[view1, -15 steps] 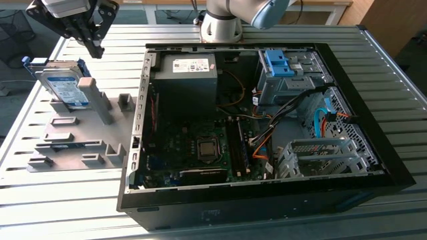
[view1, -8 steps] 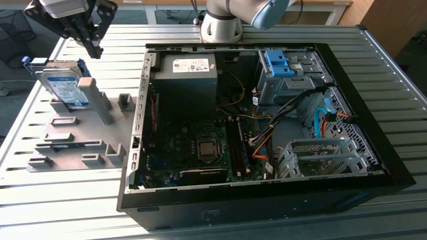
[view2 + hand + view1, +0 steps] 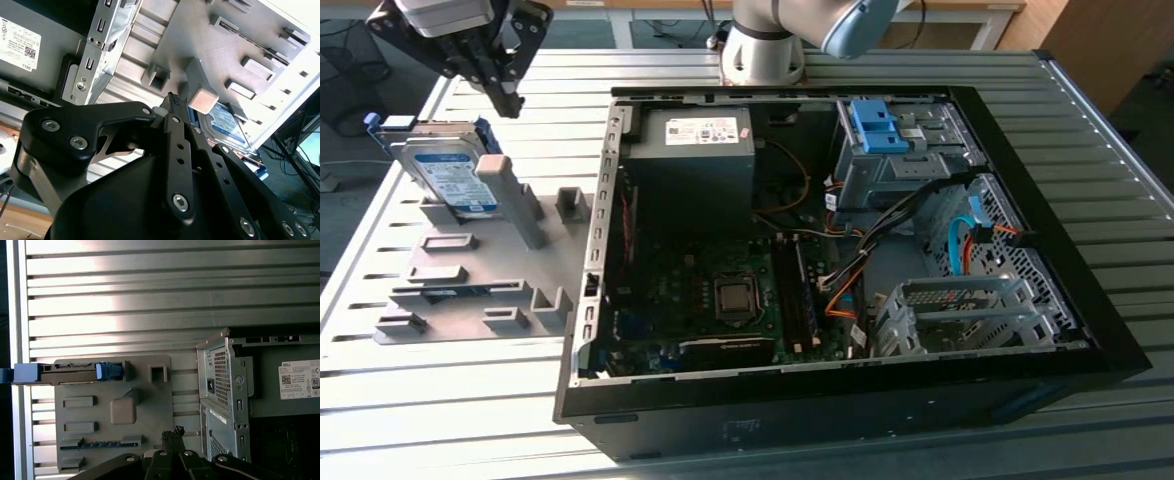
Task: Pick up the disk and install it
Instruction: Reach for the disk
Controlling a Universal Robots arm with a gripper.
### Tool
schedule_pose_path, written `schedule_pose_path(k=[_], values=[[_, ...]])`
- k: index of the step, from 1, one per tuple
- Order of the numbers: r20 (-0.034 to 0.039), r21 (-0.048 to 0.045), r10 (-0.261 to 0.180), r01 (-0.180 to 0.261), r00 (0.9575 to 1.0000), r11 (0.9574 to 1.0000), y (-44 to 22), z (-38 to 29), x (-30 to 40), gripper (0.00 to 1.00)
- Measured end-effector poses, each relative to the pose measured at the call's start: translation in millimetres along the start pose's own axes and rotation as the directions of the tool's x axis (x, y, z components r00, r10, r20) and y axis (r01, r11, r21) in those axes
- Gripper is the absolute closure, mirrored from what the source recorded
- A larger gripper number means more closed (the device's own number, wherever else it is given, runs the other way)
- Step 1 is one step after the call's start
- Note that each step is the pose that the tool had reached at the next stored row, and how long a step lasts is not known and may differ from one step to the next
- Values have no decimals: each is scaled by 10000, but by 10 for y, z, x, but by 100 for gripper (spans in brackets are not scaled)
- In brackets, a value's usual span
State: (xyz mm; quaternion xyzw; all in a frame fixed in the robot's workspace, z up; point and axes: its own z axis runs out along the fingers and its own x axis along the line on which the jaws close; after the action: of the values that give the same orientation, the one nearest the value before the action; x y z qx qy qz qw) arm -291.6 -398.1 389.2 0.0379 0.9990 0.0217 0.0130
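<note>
1 disk (image 3: 447, 170) | silver-grey, white-and-blue label, blue frame | propped on edge

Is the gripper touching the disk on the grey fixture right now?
Apart. In the first wrist view the gripper is well clear of the disk, with bare surface of the grey fixture between them.

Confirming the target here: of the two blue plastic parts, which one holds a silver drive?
The disk standing on edge in the grey fixture at the exterior view's left, nearest the gripper. The blue bracket inside the computer case holds no silver drive.
</note>
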Motion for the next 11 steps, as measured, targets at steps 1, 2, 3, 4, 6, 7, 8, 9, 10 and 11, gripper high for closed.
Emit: schedule_pose_path(k=[1, 2, 3, 4, 6, 7, 8, 9, 10, 11], values=[[0, 0, 0, 0, 10000, 10000, 0, 1, 2, 89], [0, -1, 0, 0, 10000, 10000, 0, 1, 4, 89], [0, 0, 0, 0, 10000, 10000, -1, 3, 8, 89], [0, 0, 0, 0, 10000, 10000, -1, 4, 15, 89], [0, 0, 0, 0, 10000, 10000, -2, 5, 18, 89], [0, 0, 0, 0, 10000, 10000, -2, 6, 19, 89], [0, 0, 0, 0, 10000, 10000, -2, 7, 21, 89], [0, 0, 0, 0, 10000, 10000, -2, 7, 22, 89], [0, -1, 0, 0, 10000, 10000, -2, 8, 24, 89], [0, 0, 0, 0, 10000, 10000, -2, 8, 25, 89]])
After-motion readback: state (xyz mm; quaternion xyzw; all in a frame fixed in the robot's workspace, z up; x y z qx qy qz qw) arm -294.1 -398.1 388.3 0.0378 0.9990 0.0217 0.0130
